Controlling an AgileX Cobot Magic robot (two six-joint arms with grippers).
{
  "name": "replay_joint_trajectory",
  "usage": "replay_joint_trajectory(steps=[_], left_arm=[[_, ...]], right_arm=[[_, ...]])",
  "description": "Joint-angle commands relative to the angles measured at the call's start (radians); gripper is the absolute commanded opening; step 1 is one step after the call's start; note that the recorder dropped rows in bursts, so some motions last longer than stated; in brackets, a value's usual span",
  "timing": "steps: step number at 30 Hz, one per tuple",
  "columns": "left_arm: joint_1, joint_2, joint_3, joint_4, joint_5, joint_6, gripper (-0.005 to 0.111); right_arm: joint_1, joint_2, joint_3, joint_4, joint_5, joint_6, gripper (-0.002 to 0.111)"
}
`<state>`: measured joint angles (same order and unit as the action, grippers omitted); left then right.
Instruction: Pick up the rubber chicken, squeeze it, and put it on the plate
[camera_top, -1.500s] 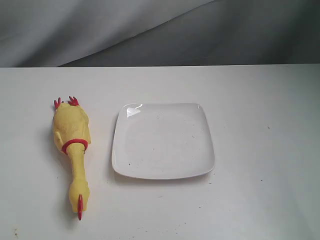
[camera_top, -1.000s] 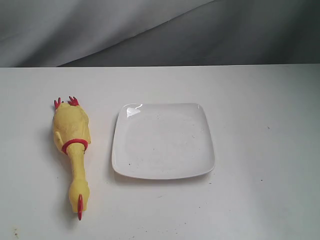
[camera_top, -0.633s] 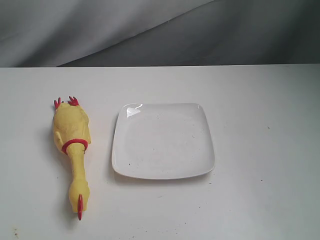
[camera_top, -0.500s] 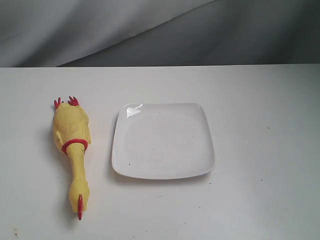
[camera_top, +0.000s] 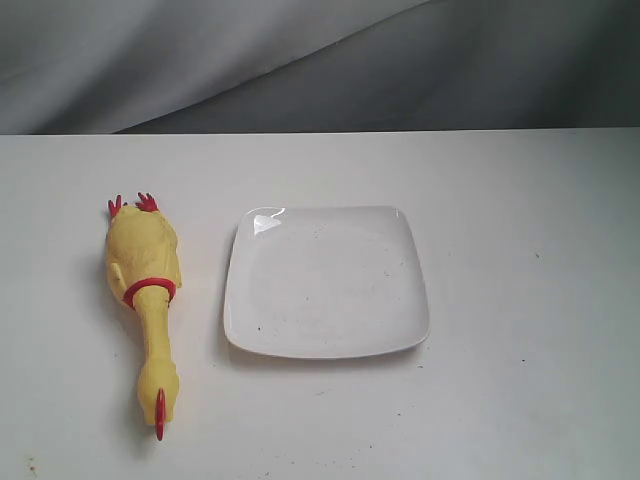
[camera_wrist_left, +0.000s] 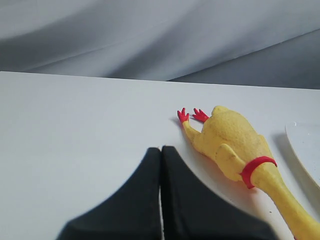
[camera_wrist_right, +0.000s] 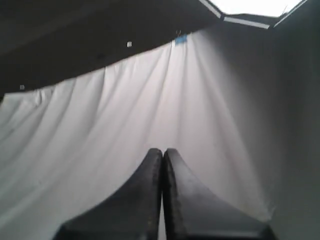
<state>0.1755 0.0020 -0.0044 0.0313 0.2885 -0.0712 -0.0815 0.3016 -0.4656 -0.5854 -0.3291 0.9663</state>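
Note:
The rubber chicken (camera_top: 145, 270) lies flat on the white table, left of the plate, red feet toward the far side and head with red comb toward the near edge. The white square plate (camera_top: 326, 340) sits in the middle with nothing on it. No arm shows in the exterior view. In the left wrist view my left gripper (camera_wrist_left: 161, 149) is shut with nothing in it, above the table, apart from the chicken's (camera_wrist_left: 232, 142) body and feet. The plate's rim (camera_wrist_left: 302, 150) shows at that view's edge. My right gripper (camera_wrist_right: 163, 150) is shut, empty, and faces a grey curtain.
A grey curtain (camera_top: 320, 60) hangs behind the table's far edge. The white tabletop (camera_top: 530, 250) stretches bare to the right of the plate. Tiny dark specks dot the table near its front edge.

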Motion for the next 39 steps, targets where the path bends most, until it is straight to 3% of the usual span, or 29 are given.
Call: replay_joint_trajectory(steps=[1, 3, 6, 8, 10, 11, 12, 13, 14, 15, 16, 18, 24, 35, 39], left_arm=[[0.005, -0.002, 0.004, 0.000, -0.007, -0.003, 0.000], [0.005, -0.002, 0.004, 0.000, -0.007, -0.003, 0.000], [0.005, -0.002, 0.004, 0.000, -0.007, -0.003, 0.000], [0.005, -0.002, 0.004, 0.000, -0.007, -0.003, 0.000], [0.005, -0.002, 0.004, 0.000, -0.007, -0.003, 0.000], [0.005, -0.002, 0.004, 0.000, -0.007, -0.003, 0.000], [0.005, -0.002, 0.004, 0.000, -0.007, -0.003, 0.000], [0.005, -0.002, 0.004, 0.000, -0.007, -0.003, 0.000], [0.005, -0.002, 0.004, 0.000, -0.007, -0.003, 0.000], [0.005, -0.002, 0.004, 0.000, -0.007, -0.003, 0.000], [0.005, -0.002, 0.004, 0.000, -0.007, -0.003, 0.000], [0.005, -0.002, 0.004, 0.000, -0.007, -0.003, 0.000], [0.005, -0.002, 0.004, 0.000, -0.007, -0.003, 0.000], [0.005, -0.002, 0.004, 0.000, -0.007, -0.003, 0.000], [0.005, -0.002, 0.004, 0.000, -0.007, -0.003, 0.000]], right_arm=[[0.046, 0.346, -0.281, -0.880, -0.011, 0.630, 0.000], [0.060, 0.543, -0.429, -1.159, -0.125, 0.866, 0.000], [0.060, 0.711, -0.546, -1.159, -0.064, 0.633, 0.000], [0.062, 0.774, -0.568, -1.159, 0.217, 0.331, 0.000], [0.062, 0.824, -0.574, -1.159, 0.735, -0.096, 0.000], [0.062, 0.848, -0.594, -1.159, 0.861, -0.117, 0.000], [0.060, 0.894, -0.685, -0.943, 1.013, -0.198, 0.000], [0.050, 0.915, -0.747, -0.743, 1.020, -0.281, 0.000], [0.026, 0.957, -0.854, -0.299, 0.980, -0.583, 0.000], [0.022, 0.991, -0.909, -0.022, 0.990, -0.801, 0.000], [0.022, 1.047, -0.993, 0.487, 1.083, -1.221, 0.000], [0.055, 1.136, -1.067, 0.875, 1.285, -1.498, 0.000], [0.298, 1.257, -1.026, 0.855, 1.346, -1.453, 0.000], [0.822, 1.498, -0.979, 0.762, 1.097, -1.295, 0.000], [0.952, 1.576, -0.979, 0.617, 0.990, -1.172, 0.017]])
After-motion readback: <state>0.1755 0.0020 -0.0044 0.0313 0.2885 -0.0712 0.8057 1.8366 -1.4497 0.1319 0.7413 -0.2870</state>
